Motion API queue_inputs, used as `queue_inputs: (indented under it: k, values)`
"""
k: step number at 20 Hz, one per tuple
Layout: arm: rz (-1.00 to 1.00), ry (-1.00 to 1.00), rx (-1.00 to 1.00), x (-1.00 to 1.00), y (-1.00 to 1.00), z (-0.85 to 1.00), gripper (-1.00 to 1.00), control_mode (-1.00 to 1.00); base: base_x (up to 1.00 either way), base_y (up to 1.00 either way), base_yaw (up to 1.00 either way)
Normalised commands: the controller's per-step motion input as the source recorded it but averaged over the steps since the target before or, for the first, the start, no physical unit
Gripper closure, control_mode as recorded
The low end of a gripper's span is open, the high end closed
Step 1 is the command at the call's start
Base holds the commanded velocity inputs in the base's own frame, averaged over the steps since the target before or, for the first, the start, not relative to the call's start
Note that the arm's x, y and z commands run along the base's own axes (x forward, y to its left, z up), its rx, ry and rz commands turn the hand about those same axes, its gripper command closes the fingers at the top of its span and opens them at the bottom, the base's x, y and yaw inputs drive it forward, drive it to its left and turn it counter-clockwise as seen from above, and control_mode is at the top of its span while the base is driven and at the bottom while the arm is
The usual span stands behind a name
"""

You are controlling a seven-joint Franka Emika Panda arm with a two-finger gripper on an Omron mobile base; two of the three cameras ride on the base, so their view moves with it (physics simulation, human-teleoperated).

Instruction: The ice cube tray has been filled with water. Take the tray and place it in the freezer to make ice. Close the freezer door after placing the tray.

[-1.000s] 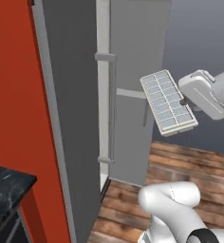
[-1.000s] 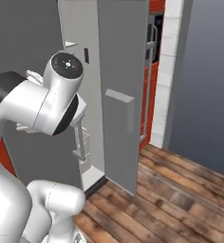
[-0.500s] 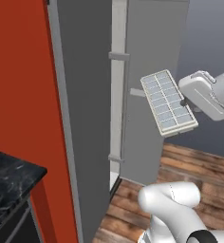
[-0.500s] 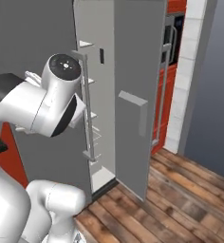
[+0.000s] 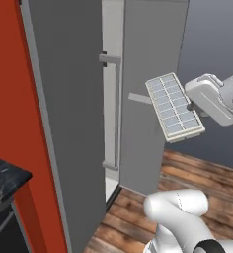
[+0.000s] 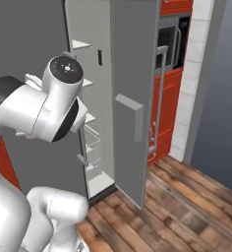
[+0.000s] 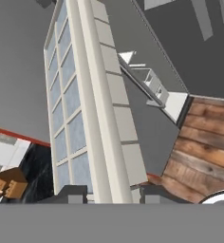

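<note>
Status: the pickup is complete. I have the ice cube tray (image 5: pixel 174 107) in the gripper (image 5: pixel 191 106), carried in the air in front of the refrigerator. The jaws are nearly closed and clamp one long edge of the tray; in the hand view both dark tips sit against the tray's near end. In the left base view the tray is visibly tilted, its cell grid facing the camera, so I judge spillage of the water (image 7: pixel 79 133) a risk until I level it. The cells show a pale bluish sheen in the hand view.

Freezer access: the freezer (image 6: pixel 91 142) stands open. Its white shelves and a clear drawer are exposed in the right base view. The freezer door (image 6: pixel 133 93) is swung wide and stands with its broad face toward the camera, between the tray and the compartment in the left base view.

Remaining steps, as I judge them:
1. Bring the tray around the door edge to the opening.
2. Level it and set it on a shelf.
3. Release and withdraw.
4. Push the door shut.

The tray is not yet inside the compartment, and neither placement nor closing is done.
</note>
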Motion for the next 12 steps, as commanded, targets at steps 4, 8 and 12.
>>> queue_inputs:
  k: [4,8,12]
  values:
    - [0.0,0.0,0.0,0.0,0.0,0.0,1.0,1.0,0.04,-0.57,0.11]
    - [0.0,0.0,0.0,0.0,0.0,0.0,1.0,1.0,0.34,-0.21,0.1]
    - [0.0,0.0,0.0,0.0,0.0,0.0,1.0,1.0,0.63,-0.09,0.13]
